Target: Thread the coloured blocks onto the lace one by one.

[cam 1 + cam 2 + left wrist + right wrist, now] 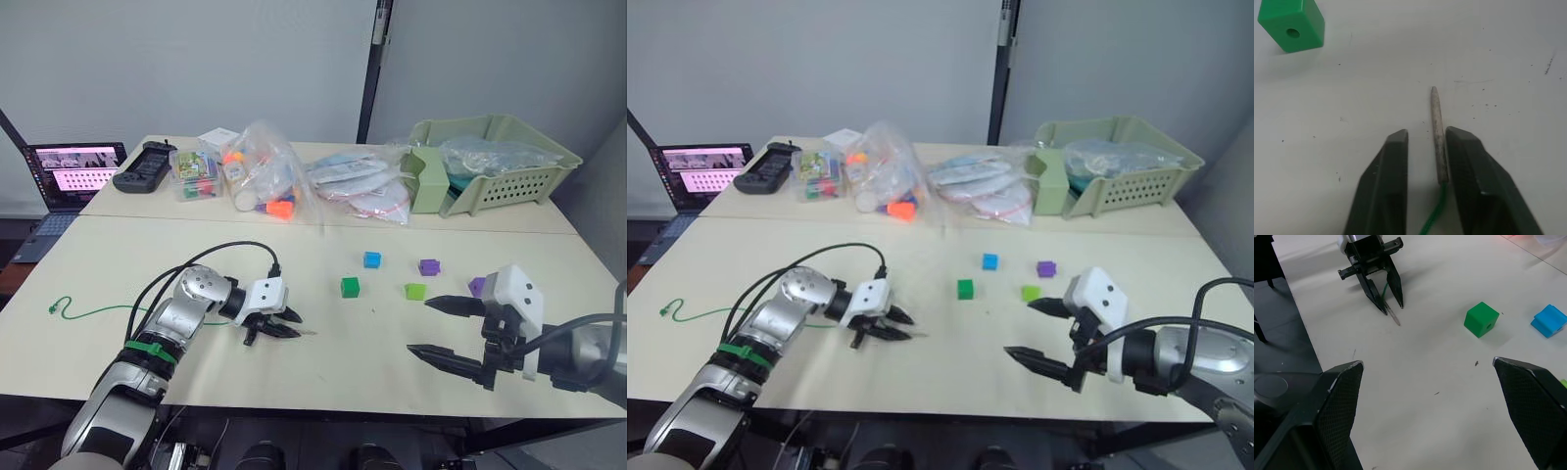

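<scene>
Right end effector (447, 331) spread wide, empty; left end effector (1426, 147) slightly parted around lace (1437, 132) tip, one finger touching.

laptop (71, 174), green basket (509, 162), perhaps toy bags (265, 171)

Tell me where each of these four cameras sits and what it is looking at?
Left eye, right eye: on the head, looking down over the table, both arms showing.
Left wrist: looks along the left gripper, open around the lace tip.
Right wrist: looks past the open right gripper at the left gripper.
Shared: the dark green block shows in all views.
</scene>
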